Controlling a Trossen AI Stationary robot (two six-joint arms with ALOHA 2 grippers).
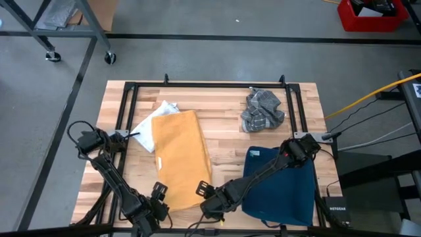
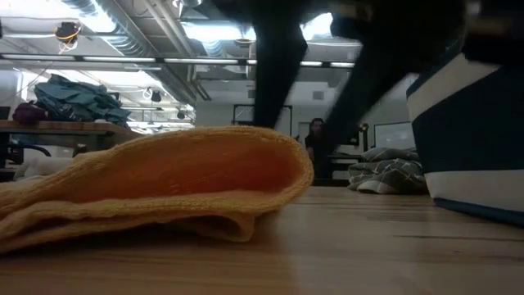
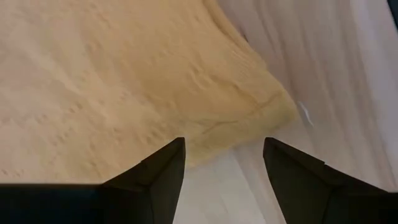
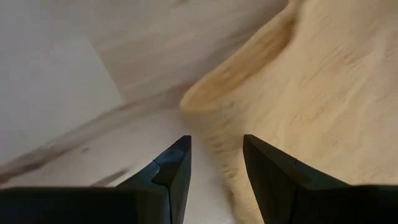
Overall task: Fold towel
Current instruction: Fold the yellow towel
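Note:
A yellow-orange towel (image 1: 179,157) lies folded in a long strip on the wooden table (image 1: 223,141). In the low view the towel (image 2: 164,180) rests on its lower layer, with the upper layer arched over it. My left gripper (image 1: 158,196) stands open, pointing down over the towel's near left corner (image 3: 273,112). My right gripper (image 1: 205,195) is open over the near right corner. In the right wrist view the towel's edge (image 4: 205,118) runs into the gap between my right gripper's fingers (image 4: 214,146). Neither gripper shows a hold on the cloth.
A dark blue fabric bin with white stripes stands at the near right, close to my right arm. A grey checked cloth (image 1: 263,110) sits crumpled at the far right. A white cloth (image 1: 152,126) sticks out from under the yellow towel's far left.

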